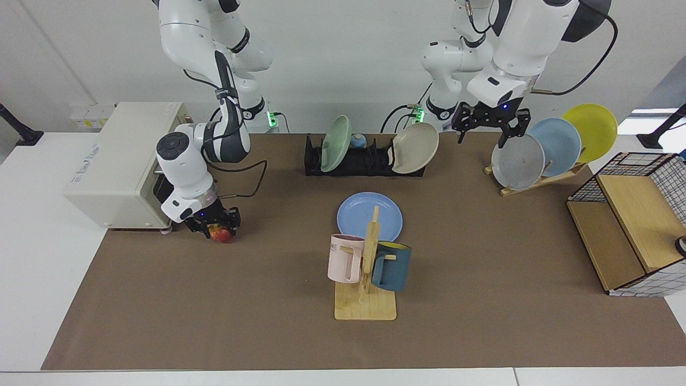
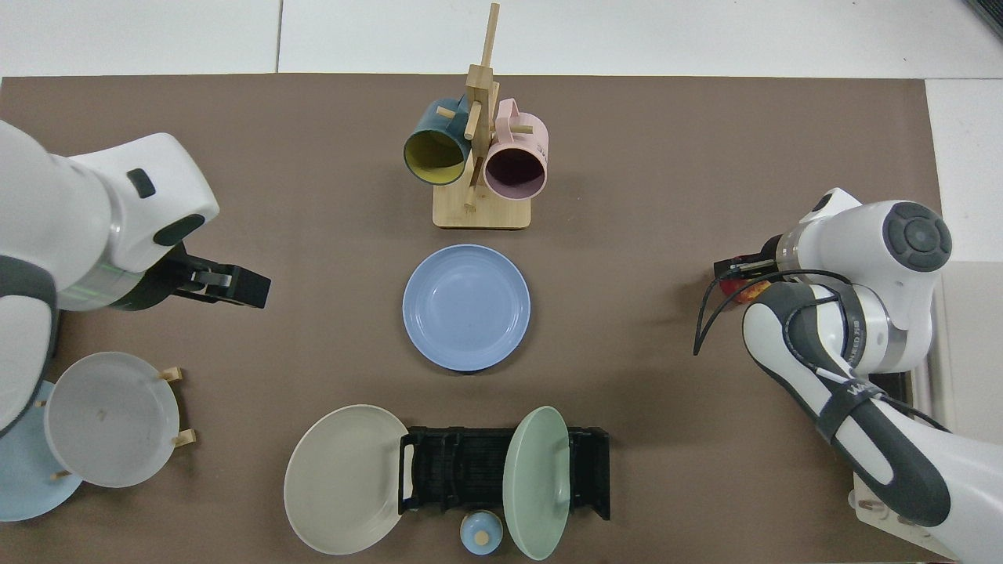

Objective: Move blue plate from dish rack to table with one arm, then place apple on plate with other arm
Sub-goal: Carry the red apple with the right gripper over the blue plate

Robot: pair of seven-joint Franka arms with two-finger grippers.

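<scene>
The blue plate (image 1: 370, 216) is laid flat on the table (image 1: 482, 300); the apple (image 1: 220, 233) is straddled by the right gripper (image 1: 216, 224), grip undeterminable; the left gripper (image 1: 489, 126) is held spread, empty, aloft.

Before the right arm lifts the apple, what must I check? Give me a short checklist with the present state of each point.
1. Blue plate lies flat on the table: ok.
2. Nothing lies on the plate: ok.
3. Right gripper is down at the apple: ok.
4. Apple is firmly held: cannot tell.
5. Left gripper is raised, away from the plate, jaws open: ok.
</scene>
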